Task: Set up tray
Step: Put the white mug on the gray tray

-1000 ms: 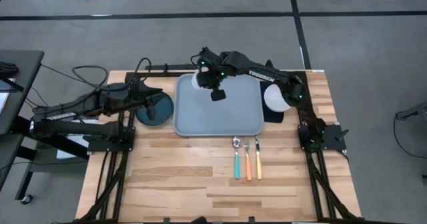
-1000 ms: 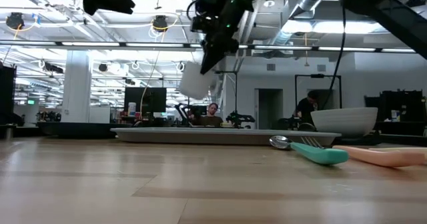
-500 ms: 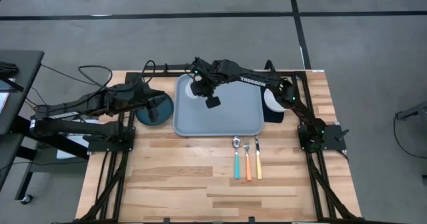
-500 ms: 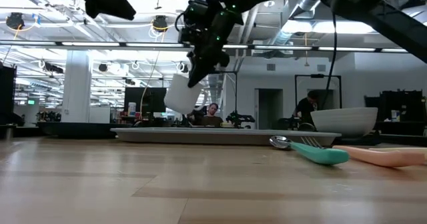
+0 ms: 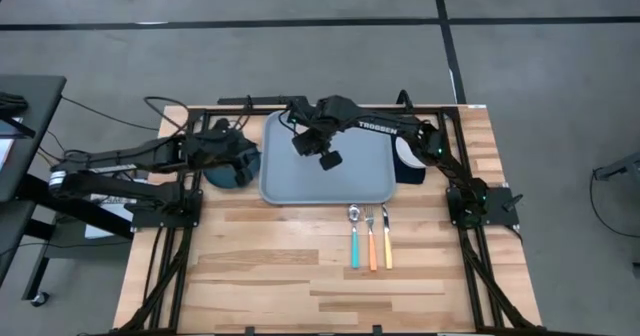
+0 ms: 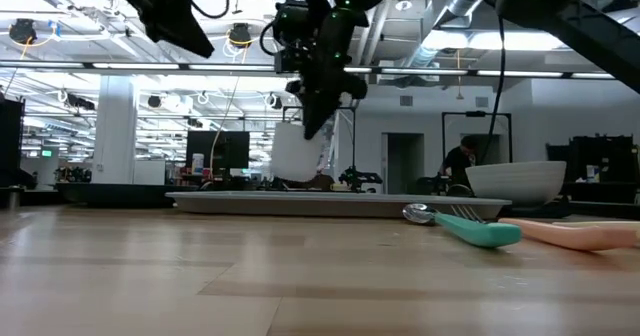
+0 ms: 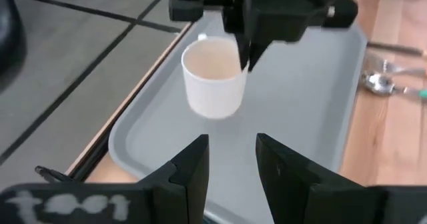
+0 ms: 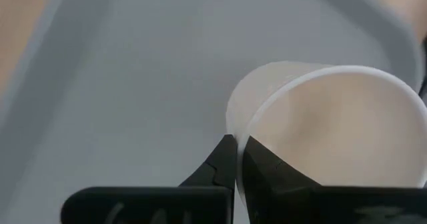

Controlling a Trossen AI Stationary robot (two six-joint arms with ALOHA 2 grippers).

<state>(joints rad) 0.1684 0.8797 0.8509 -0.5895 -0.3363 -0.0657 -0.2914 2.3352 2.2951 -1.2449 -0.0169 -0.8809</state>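
The light blue-grey tray (image 5: 345, 176) lies in the middle of the table. A white paper cup (image 7: 213, 77) hangs over the tray's far left part, with my right gripper (image 6: 318, 111) shut on its rim. In the low view the cup (image 6: 296, 156) stands nearly upright, a little above the tray's rim (image 6: 300, 202). My left gripper (image 7: 230, 159) is open and holds nothing. It hovers over the dark teal plate (image 5: 222, 173), just left of the tray, and points toward the cup. My right gripper pinches the cup's rim (image 8: 248, 139) between its two fingers, one finger inside the cup and one outside on its wall. The fingers come from above, slanting down. The cup hangs below them, mouth up, over the tray floor.
A teal spoon (image 5: 354, 238), an orange fork (image 5: 371, 240) and a yellow knife (image 5: 387, 238) lie side by side near the tray's front right corner. A white bowl (image 5: 410, 152) sits right of the tray on a dark napkin. The near half of the table is bare wood.
My right gripper has come down over the tray's far left part with the cup. The cup has sunk toward the tray and swung from tilted to nearly upright. My left gripper has moved toward the tray and down, over the plate.
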